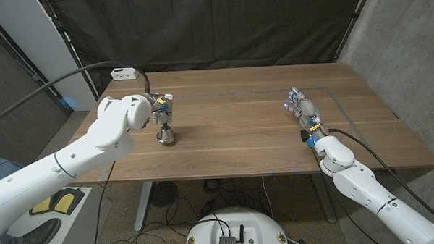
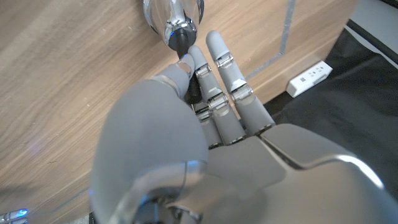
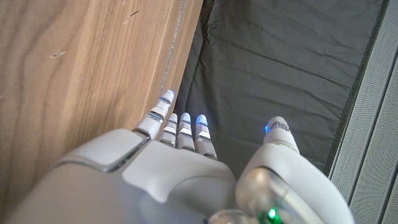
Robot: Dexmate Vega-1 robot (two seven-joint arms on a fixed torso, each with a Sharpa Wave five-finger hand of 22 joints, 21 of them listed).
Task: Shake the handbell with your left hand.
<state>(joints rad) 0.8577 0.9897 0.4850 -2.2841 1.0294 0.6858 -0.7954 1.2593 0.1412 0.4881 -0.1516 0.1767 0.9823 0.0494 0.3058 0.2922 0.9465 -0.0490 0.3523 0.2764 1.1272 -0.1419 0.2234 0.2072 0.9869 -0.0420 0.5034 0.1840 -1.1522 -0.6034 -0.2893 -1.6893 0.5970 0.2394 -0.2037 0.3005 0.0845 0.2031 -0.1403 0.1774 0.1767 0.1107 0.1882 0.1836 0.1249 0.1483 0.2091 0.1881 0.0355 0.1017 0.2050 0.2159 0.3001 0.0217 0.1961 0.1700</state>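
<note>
The silver handbell (image 1: 167, 135) is held just above the wooden table (image 1: 239, 136) at its left side, mouth down. Its black handle rises into my left hand (image 1: 159, 109), which is right above it. In the left wrist view the thumb and fingers (image 2: 224, 81) close around the dark handle, and the shiny bell body (image 2: 173, 15) shows just past the fingertips. My right hand (image 1: 303, 108) stays at the table's right side with straight, spread fingers (image 3: 180, 124), and it holds nothing.
A white power strip (image 1: 125, 72) lies at the table's back left corner and appears in the left wrist view as the power strip (image 2: 311, 76). A thin taped line (image 1: 339, 103) marks the table's right part. A black curtain (image 1: 221, 28) hangs behind the table.
</note>
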